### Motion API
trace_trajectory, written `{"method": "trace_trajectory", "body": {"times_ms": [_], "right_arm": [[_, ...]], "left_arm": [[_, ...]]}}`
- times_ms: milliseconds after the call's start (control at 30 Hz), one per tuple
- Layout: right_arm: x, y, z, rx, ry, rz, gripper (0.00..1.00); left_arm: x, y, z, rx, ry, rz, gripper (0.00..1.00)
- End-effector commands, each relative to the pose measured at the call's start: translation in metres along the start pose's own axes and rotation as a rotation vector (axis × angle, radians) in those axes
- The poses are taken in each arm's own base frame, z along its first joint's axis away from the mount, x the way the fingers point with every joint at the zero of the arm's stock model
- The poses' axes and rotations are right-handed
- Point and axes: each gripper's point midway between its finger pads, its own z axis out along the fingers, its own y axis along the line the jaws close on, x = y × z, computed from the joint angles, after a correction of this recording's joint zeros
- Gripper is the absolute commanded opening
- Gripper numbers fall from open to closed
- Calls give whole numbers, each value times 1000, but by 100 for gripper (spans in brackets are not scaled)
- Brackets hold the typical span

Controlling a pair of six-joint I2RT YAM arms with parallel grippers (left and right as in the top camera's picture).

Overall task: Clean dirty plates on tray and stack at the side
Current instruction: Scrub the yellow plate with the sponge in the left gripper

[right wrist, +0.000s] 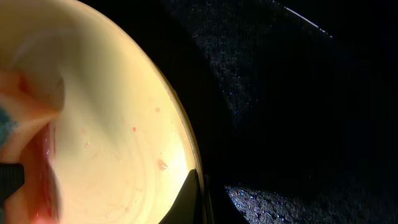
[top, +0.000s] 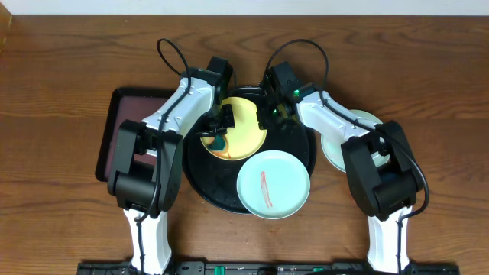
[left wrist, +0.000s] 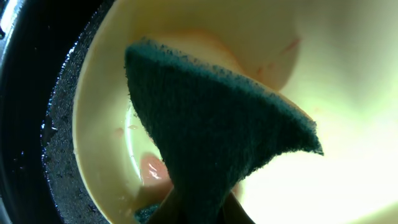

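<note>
**Overhead and wrist views.** My left pincer (top: 217,131) is clamped on a dark green scouring pad (left wrist: 217,137), held over the pale yellow round plastic plate (top: 243,126). This plate lies in the large glossy black round tray (top: 208,179). My right pincer (top: 269,114) sits at that plate's rim, and I cannot tell whether it grips. A red-smeared mint-green plate (top: 273,183) overlaps the tray's near rim. A second mint-green plate (top: 334,149) rests on the wooden table (top: 428,76) just beside the tray.

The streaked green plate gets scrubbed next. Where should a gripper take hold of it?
Probably by the green plate's front rim, coming from the robot's side. It lies flat, and that edge seems to overhang the tray's raised rim, leaving room for a finger underneath.
</note>
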Motion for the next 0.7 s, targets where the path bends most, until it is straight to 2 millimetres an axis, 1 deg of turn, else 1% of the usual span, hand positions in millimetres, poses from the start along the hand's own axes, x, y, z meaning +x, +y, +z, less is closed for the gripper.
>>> {"method": "trace_trajectory", "body": {"times_ms": [0,67,133,233,333,367,433,567,633,667], "right_arm": [[-1,-1,3,17,-2,5,1],[-1,-1,3,16,-1,6,1],[-1,-1,3,16,-1,6,1],[-1,-1,3,16,-1,6,1],[0,-1,3,17,1,7,1],[0,-1,3,17,2,6,1],[0,-1,4,17,2,6,1],[0,-1,3,17,1,6,1],[0,-1,3,17,1,7,1],[0,-1,4,17,2,7,1]], "left_arm": [[5,-17,3,100,34,59,8],[9,-37,0,208,54,141,7],[11,-49,-2,273,59,179,7],[5,-52,-3,287,35,185,7],[-5,-54,-3,284,-10,184,7],[-10,-50,-2,256,-32,171,8],[-22,-35,1,157,-85,110,7],[-46,9,-1,-94,-215,-9,7],[-50,22,-4,-164,-248,-34,7],[-51,25,-4,-182,-253,-37,8]]}}
